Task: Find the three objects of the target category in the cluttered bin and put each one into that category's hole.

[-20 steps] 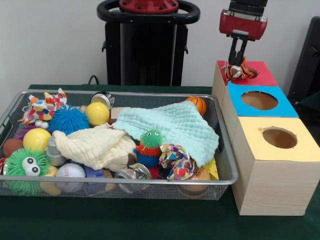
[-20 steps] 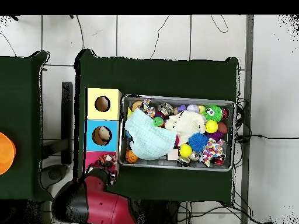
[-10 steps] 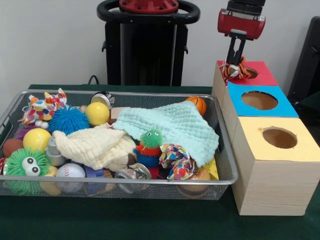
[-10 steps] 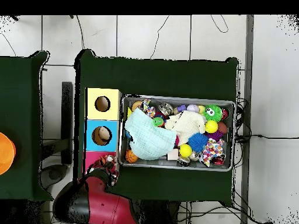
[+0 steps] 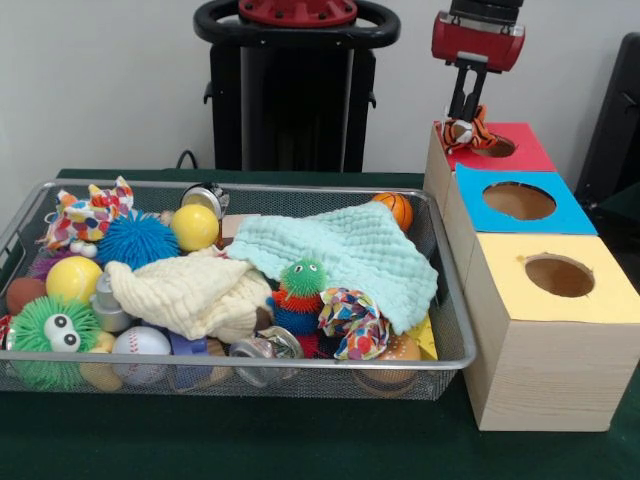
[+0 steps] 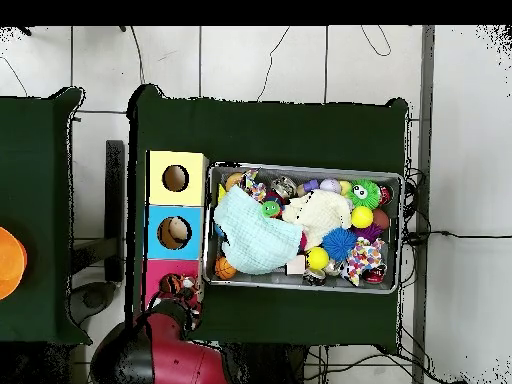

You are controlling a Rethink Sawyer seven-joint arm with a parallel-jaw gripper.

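The claw (image 5: 466, 108) pinches a floppy striped tiger toy (image 5: 467, 131) over the red box's (image 5: 520, 147) near-bin edge; soft, light, it looks best held by the middle.

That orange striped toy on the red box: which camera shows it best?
The front view: the orange striped toy shows from the side, lying at the hole in the red box under the gripper. The overhead view shows only a small orange blob.
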